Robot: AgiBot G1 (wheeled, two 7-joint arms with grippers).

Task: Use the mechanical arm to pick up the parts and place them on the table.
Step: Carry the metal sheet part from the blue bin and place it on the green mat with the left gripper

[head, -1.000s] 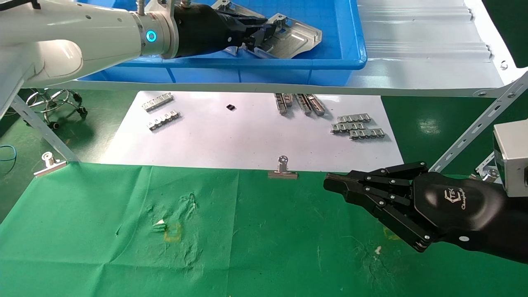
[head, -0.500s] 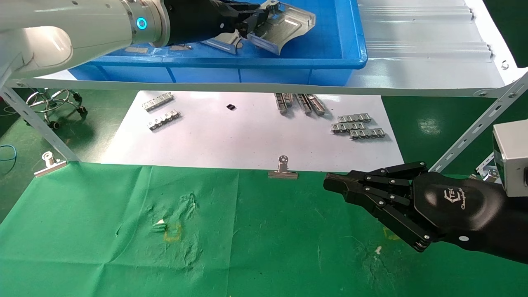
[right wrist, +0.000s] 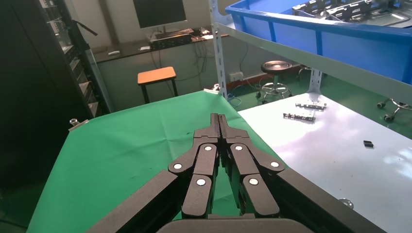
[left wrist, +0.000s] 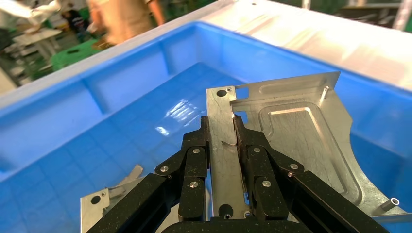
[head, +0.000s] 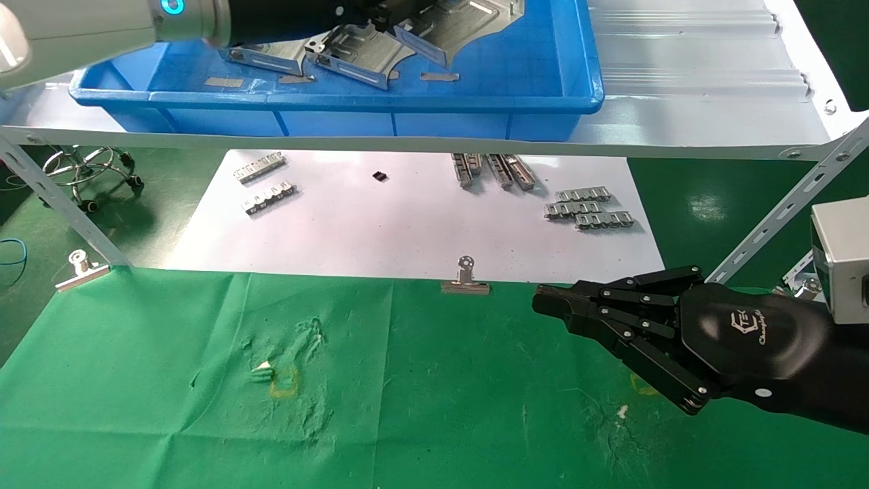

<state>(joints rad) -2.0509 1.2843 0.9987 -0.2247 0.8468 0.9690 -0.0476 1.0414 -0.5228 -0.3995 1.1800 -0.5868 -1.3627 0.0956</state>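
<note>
- Green table (head: pixel 421 407) carries no plate yet.
- My left gripper (left wrist: pixel 222 133) clamps one part (left wrist: pixel 291 141) above the blue tray (head: pixel 475 109); others (head: pixel 353 58) remain inside.
- Right gripper (head: pixel 543 299) idles, fingers together.

The bench (head: pixel 421 407) is seen from above in the head view, with the blue tray (head: pixel 434 102) along the upper edge of the frame. The tray's inside (left wrist: pixel 121 141) is viewed at close range over the left claw (left wrist: pixel 222 131). The green cloth (right wrist: pixel 131 145), white sheet (right wrist: pixel 340 145) and tray (right wrist: pixel 340 39), all shared with the head view, are seen low over the right claw (right wrist: pixel 219 121).
</note>
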